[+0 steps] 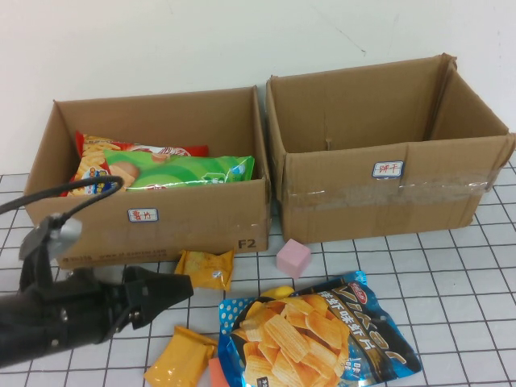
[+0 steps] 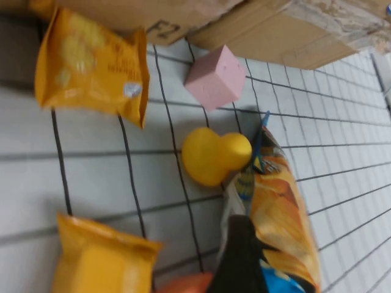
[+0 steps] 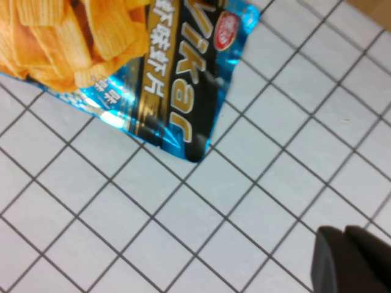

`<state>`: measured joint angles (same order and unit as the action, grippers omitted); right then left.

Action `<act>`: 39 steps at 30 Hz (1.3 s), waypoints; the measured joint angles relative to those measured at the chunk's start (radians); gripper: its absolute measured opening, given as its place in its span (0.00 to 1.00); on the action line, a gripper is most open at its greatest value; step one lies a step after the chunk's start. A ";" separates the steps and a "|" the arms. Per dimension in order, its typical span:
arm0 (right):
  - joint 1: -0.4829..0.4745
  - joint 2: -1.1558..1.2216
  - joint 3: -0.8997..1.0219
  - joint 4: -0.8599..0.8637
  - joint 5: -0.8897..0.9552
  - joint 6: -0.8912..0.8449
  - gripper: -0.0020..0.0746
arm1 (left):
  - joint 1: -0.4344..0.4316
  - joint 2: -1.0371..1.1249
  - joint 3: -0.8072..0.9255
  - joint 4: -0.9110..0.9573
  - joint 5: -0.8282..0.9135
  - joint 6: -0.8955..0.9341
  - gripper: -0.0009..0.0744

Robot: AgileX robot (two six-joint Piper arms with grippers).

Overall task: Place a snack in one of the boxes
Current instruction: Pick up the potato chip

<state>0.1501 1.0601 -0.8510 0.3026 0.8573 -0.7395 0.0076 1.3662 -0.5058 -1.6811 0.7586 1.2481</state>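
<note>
The high view looks down from the robot's side across the table point(image 1: 468, 266) toward two boxes. Both wrist views sit close above it, sharing the chip bag point(image 1: 318, 334) point(image 2: 278, 201) point(image 3: 122, 67), probably from opposite sides.

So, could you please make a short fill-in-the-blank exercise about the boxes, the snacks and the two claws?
1. The left box already holds snack bags, while the right box looks ____.
2. The cube in front of the boxes is ____ in colour.
3. The left claw hovers over the table, pointing toward the small ____ packet.
4. The right claw shows only in the ____ wrist view.

Missing words: empty; pink; yellow; right
</note>
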 joint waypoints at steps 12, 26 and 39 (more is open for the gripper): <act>0.000 -0.067 0.041 -0.016 -0.009 0.028 0.03 | -0.204 0.142 -0.129 0.087 -0.225 0.053 0.72; 0.000 -0.068 0.094 -0.017 -0.045 0.029 0.03 | -0.237 0.306 -0.137 -0.011 -0.130 0.120 0.72; 0.000 -0.068 0.098 -0.017 -0.053 0.029 0.03 | -0.237 0.423 -0.146 -0.048 0.025 0.159 0.50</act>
<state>0.1501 0.9920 -0.7528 0.2856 0.8043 -0.7104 -0.2298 1.7893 -0.6521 -1.7292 0.7837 1.4067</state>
